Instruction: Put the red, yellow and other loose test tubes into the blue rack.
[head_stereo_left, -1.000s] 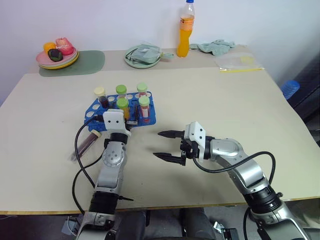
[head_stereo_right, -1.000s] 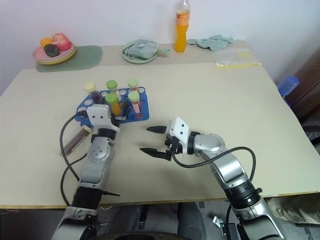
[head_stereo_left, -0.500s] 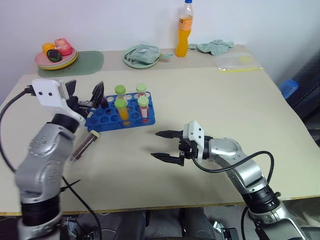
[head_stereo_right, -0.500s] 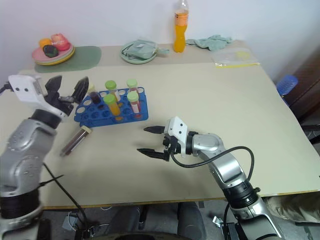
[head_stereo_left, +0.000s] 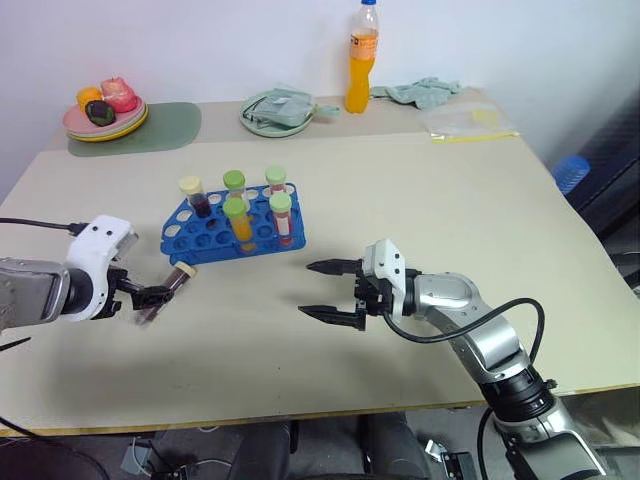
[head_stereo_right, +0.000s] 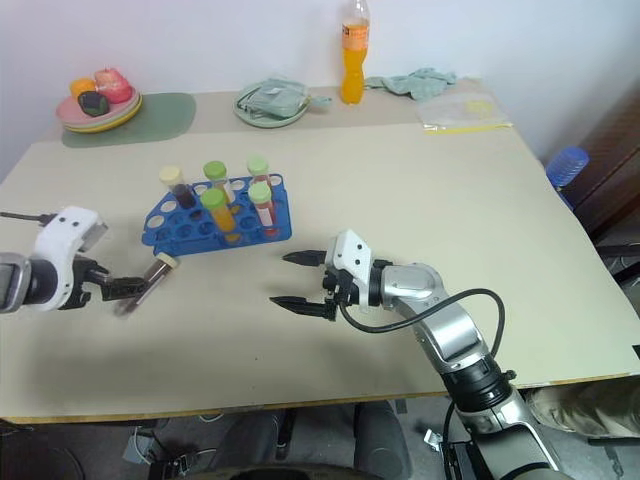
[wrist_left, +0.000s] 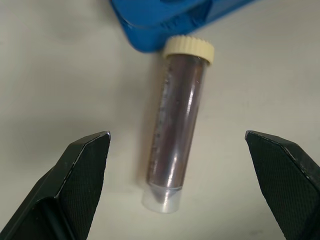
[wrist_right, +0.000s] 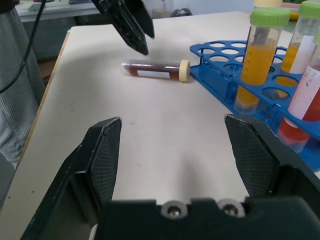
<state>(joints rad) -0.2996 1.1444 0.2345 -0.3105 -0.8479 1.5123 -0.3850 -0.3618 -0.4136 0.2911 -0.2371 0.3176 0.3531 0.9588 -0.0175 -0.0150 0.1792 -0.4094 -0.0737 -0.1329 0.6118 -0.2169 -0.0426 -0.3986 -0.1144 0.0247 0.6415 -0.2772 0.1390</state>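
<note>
The blue rack (head_stereo_left: 212, 232) stands left of the table's middle with several capped tubes upright in it, among them a yellow-orange one (head_stereo_left: 241, 225) and a red one (head_stereo_left: 284, 220). One loose test tube (head_stereo_left: 168, 290), dark purple with a cream cap, lies on the table just in front of the rack's left corner. My left gripper (head_stereo_left: 156, 298) hangs open over it; in the left wrist view the tube (wrist_left: 176, 145) lies between the two spread fingers, untouched. My right gripper (head_stereo_left: 328, 290) hovers open and empty to the right of the rack, pointing left.
Along the far edge stand an orange drink bottle (head_stereo_left: 362, 60), a plate of fruit (head_stereo_left: 103, 110) on a green mat (head_stereo_left: 160, 128), a green dish (head_stereo_left: 275, 112), a cloth (head_stereo_left: 420, 92) and a plastic bag (head_stereo_left: 470, 122). Bare tabletop stretches right of the rack.
My left arm swung from over the rack out to the left and down, and its open gripper now points down at the lying purple tube. The right arm stayed still.
</note>
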